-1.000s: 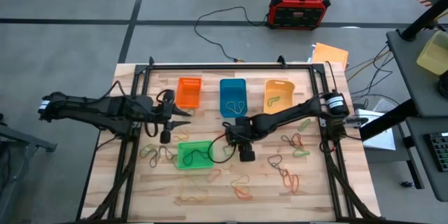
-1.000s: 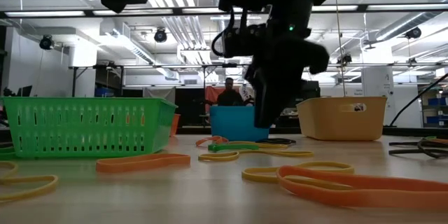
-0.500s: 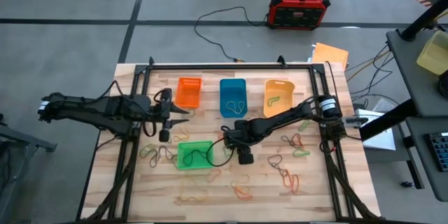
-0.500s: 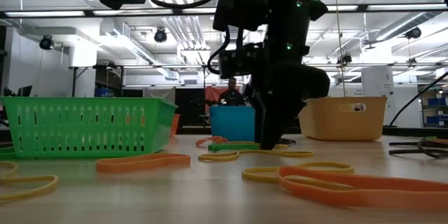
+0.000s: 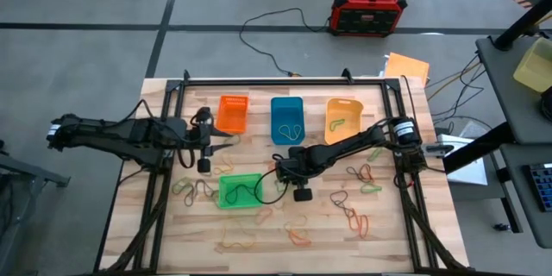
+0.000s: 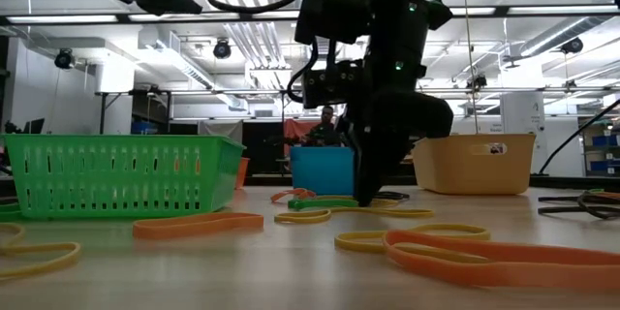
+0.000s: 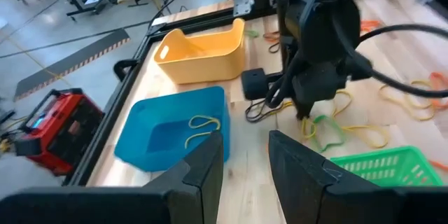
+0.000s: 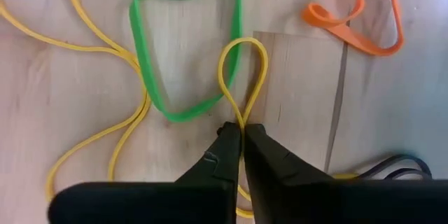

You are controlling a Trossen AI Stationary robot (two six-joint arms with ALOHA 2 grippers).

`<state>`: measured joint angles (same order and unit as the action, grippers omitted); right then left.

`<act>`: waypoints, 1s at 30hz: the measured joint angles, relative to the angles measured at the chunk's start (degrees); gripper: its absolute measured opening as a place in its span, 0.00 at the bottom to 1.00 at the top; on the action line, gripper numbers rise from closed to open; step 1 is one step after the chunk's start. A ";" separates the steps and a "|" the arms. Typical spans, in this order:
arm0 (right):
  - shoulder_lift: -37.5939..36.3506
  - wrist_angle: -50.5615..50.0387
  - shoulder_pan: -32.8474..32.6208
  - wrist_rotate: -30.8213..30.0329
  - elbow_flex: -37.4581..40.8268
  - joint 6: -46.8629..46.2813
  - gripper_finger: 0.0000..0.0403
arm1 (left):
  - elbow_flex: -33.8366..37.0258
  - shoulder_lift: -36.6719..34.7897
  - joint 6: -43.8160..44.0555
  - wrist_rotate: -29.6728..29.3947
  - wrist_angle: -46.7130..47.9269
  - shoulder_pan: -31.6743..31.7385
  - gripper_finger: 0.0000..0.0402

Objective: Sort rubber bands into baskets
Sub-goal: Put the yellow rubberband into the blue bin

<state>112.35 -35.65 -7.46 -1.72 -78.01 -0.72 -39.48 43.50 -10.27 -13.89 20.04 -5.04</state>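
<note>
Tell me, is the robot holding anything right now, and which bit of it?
Yes. The right gripper is pinching a yellow rubber band at the narrow waist where its two strands meet. The left gripper is open and holds nothing.

High view hung straight above the table (image 5: 371, 241), low view sat at tabletop height facing across, left wrist view looked from farther off, right wrist view looked close down, all sharing the green rubber band (image 8: 183, 56).
</note>
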 joint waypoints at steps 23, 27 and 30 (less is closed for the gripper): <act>-25.22 13.48 13.48 6.95 0.10 18.44 0.02 | -0.02 -1.50 -6.53 -3.71 2.95 1.06 0.25; -24.40 18.47 19.42 16.09 0.32 24.65 0.02 | -0.02 -1.20 -7.28 -4.76 1.84 2.29 0.25; -23.17 20.88 23.45 19.04 0.83 27.10 0.02 | -0.02 -1.25 -7.31 -8.49 0.43 3.40 0.25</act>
<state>89.18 -14.76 15.98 17.32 -77.19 26.38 -39.51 42.25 -17.58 -22.38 20.47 -1.64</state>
